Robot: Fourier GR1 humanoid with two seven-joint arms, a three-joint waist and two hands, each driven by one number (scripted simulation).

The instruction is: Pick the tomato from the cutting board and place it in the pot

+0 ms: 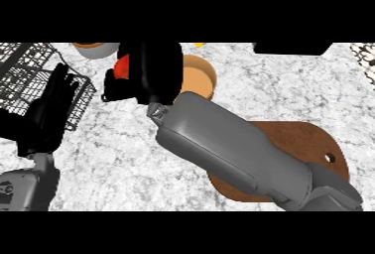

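Gripping the tomato [121, 66] in my right hand [150, 69], fingers curled round it, only a red patch showing at the hand's left side. Hand and tomato sit at the left rim of the pot [201, 77]. Cutting board [307, 141] lies below and right of the pot, under my forearm. My left hand [51, 106] rests open, well left of the pot, over a wire basket [26, 62].

Tomato [121, 67] in right hand [150, 69]
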